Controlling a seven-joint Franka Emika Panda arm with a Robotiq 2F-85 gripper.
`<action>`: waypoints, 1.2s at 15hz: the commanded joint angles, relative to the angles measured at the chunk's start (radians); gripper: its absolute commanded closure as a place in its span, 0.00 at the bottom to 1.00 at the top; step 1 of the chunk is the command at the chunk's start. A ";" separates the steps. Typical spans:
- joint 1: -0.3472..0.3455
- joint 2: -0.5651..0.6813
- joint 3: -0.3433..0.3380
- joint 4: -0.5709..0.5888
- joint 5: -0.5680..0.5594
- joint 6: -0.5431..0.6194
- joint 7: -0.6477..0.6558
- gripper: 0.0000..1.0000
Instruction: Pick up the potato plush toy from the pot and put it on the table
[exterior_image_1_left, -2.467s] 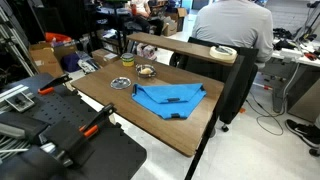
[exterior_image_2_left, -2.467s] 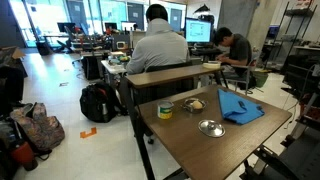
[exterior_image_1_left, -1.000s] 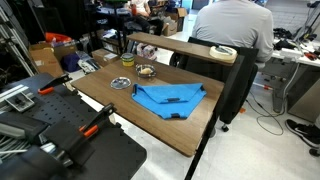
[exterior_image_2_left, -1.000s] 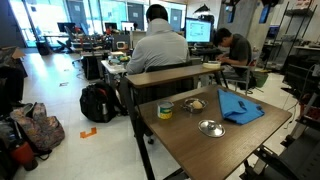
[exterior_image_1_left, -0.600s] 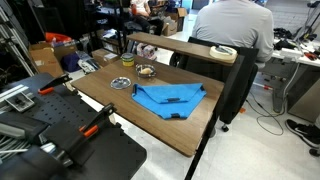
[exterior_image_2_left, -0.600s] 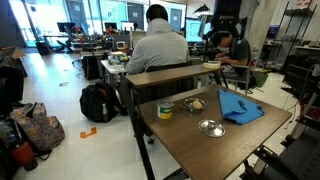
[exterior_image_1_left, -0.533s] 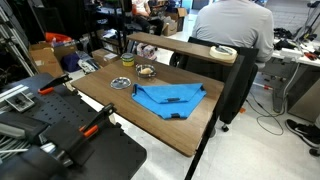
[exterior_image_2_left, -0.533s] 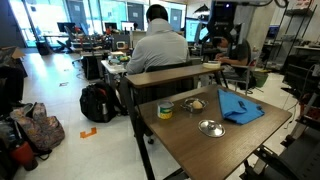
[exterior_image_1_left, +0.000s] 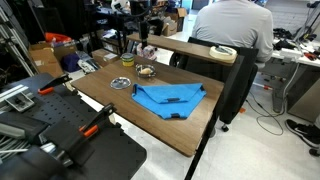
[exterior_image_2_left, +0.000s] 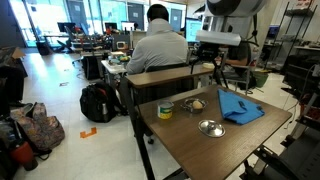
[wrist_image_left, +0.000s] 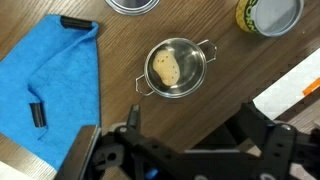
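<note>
One pot (wrist_image_left: 178, 68) sits mid-frame in the wrist view, with one potato (wrist_image_left: 166, 68) inside it. There is one metal pot lid at the top edge and one yellow can (wrist_image_left: 268, 14) at the upper right. One blue cloth (wrist_image_left: 50, 85) lies at the left, with two small black pieces (wrist_image_left: 38, 113) on it. An exterior view shows two wooden tops: one table (exterior_image_2_left: 190, 145) and one higher narrow top (exterior_image_2_left: 165, 72). One person in grey (exterior_image_2_left: 158, 40) is at upper centre, and one black backpack (exterior_image_2_left: 100, 102) at the left.
</note>
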 joint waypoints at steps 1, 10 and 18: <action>0.011 0.093 -0.041 0.075 0.048 0.044 -0.015 0.00; 0.021 0.203 -0.047 0.132 0.079 0.004 -0.037 0.00; 0.034 0.276 -0.048 0.183 0.082 -0.031 -0.038 0.07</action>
